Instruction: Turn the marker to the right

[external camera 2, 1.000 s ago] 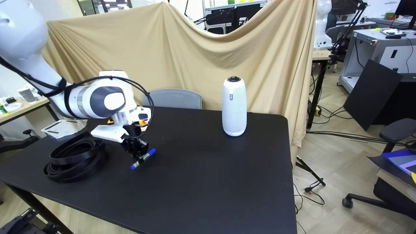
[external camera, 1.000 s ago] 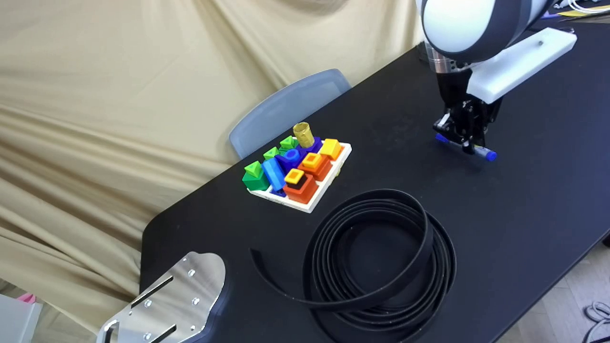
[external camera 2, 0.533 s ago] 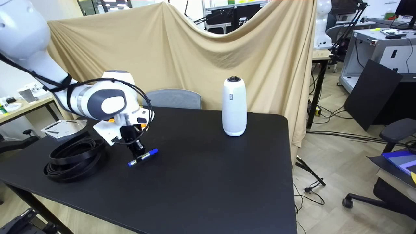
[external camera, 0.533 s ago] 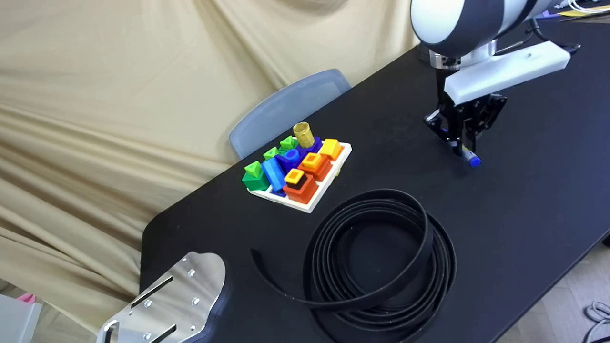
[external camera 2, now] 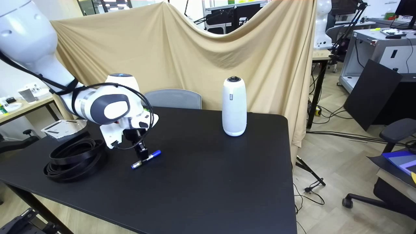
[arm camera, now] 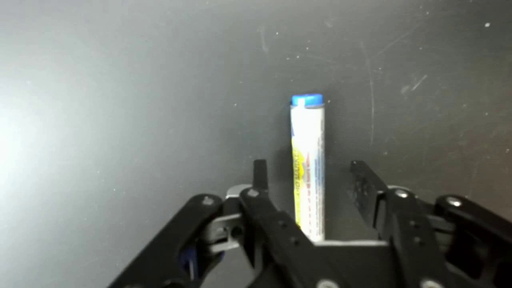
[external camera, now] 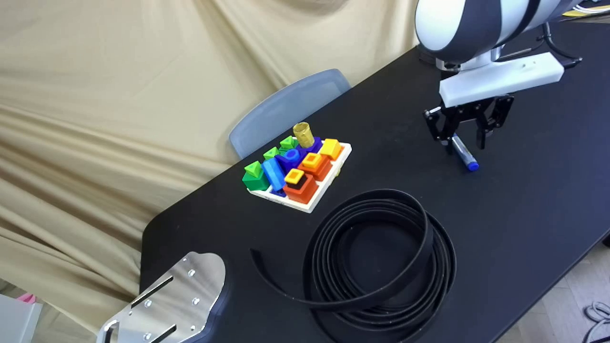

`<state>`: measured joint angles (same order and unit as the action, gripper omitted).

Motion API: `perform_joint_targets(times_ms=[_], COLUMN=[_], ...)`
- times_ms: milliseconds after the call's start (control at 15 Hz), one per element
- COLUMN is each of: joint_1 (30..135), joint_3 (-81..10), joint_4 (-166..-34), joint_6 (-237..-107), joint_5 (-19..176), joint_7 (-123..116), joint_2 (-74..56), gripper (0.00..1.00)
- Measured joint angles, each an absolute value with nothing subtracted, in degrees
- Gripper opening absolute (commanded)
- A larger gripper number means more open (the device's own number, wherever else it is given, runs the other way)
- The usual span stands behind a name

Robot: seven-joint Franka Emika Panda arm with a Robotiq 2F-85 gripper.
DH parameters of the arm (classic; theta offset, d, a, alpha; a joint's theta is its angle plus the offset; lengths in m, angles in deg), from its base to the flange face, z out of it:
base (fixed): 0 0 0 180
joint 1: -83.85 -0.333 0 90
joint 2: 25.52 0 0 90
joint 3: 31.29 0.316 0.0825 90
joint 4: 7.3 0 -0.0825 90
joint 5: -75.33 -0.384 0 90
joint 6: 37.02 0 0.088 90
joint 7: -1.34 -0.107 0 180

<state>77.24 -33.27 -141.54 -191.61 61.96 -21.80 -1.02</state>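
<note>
The marker, slim with a white label and blue ends, lies on the black table (external camera: pixel 538 190). It shows in both exterior views (external camera: pixel 464 154) (external camera 2: pixel 136 164) and upright in the wrist view (arm camera: pixel 308 136), its far blue end pointing up. My gripper is over it in both exterior views (external camera: pixel 464 143) (external camera 2: pixel 143 158). In the wrist view the gripper (arm camera: pixel 310 173) is open, with one finger on each side of the marker and a gap on both sides. The marker's near end is hidden behind the gripper body in the wrist view.
A black cable coil (external camera: pixel 318 267) lies on the table, with a tray of colourful toy blocks (external camera: pixel 305 206) beyond it. A metal plate (external camera: pixel 181 295) is near the table's end. A white cylindrical device (external camera 2: pixel 234 107) stands towards the table's back edge.
The gripper was closed on the marker and has opened, letting it go. Gripper and marker have turned together; the marker's near end swung left in an exterior view.
</note>
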Motion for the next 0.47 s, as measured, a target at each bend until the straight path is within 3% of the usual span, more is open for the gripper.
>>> perform_joint_targets(times_ms=[133,467], joint_1=[77.10,74.67], joint_3=[-33.56,-37.28], joint_4=[-141.50,-141.85], joint_6=[-191.79,-191.31], joint_5=[62.02,68.14], joint_7=[-22.38,-25.65], joint_2=[-1.13,-3.80], gripper=[0.99,1.00])
